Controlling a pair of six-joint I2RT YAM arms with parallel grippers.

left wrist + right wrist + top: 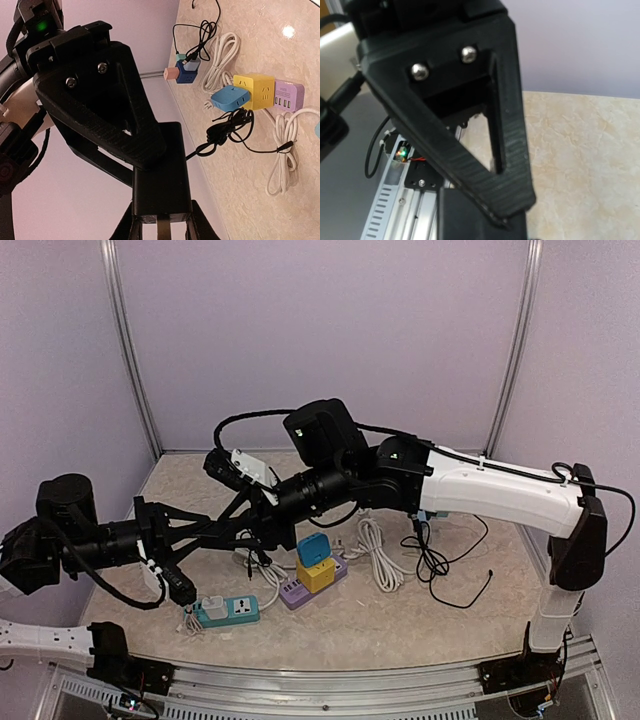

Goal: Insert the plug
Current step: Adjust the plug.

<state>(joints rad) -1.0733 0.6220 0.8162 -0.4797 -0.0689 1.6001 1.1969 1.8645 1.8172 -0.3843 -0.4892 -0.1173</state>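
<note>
The plug (162, 175) is a black rectangular block held in the air, with a metal prong showing at its lower end. My left gripper (162, 231) is shut on it, one finger on each side. My right gripper (262, 512) is shut on the same plug, and its ribbed triangular fingers (120, 115) lie flat across the plug's face. In the right wrist view the plug (470, 220) fills the bottom edge, partly covered by a black triangular finger. In the top view both grippers meet left of centre above the table, and the left gripper (232, 532) blends into the dark plug.
A teal power strip (228, 610) with a white adapter in it lies near the front. A purple strip (305, 587), a yellow cube socket (318, 573) and a blue cube (313, 548) sit mid-table. Coiled white cable (378, 552) and black cords (440, 565) lie to the right.
</note>
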